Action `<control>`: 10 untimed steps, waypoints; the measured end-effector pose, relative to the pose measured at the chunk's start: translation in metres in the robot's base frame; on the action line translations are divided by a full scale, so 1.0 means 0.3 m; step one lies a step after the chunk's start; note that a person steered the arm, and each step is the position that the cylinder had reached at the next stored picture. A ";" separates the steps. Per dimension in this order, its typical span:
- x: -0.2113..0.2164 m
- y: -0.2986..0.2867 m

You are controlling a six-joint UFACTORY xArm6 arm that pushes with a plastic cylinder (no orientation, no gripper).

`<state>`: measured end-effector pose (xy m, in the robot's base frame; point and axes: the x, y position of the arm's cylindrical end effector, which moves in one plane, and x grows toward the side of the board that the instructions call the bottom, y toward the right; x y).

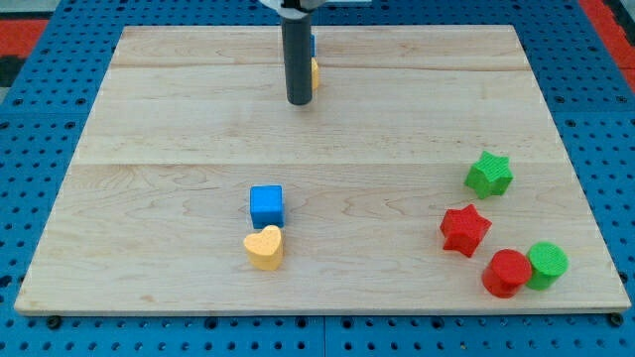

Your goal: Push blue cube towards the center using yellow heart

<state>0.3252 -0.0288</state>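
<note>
The blue cube [266, 206] sits left of the board's middle, in the lower half. The yellow heart [264, 248] lies right below it, touching or nearly touching its lower edge. My tip [299, 101] is near the view's top, far behind both blocks. The rod hides most of a yellow block [314, 74] and a blue block [313, 44] just to its right.
At the view's lower right are a green star [489, 175], a red star [464, 230], a red cylinder [507, 273] and a green cylinder [546, 265]. The wooden board [179, 129] lies on a blue pegboard.
</note>
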 end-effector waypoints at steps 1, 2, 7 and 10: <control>-0.097 0.004; -0.001 -0.005; 0.910 -0.153; 0.890 -0.193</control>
<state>0.5922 -0.0867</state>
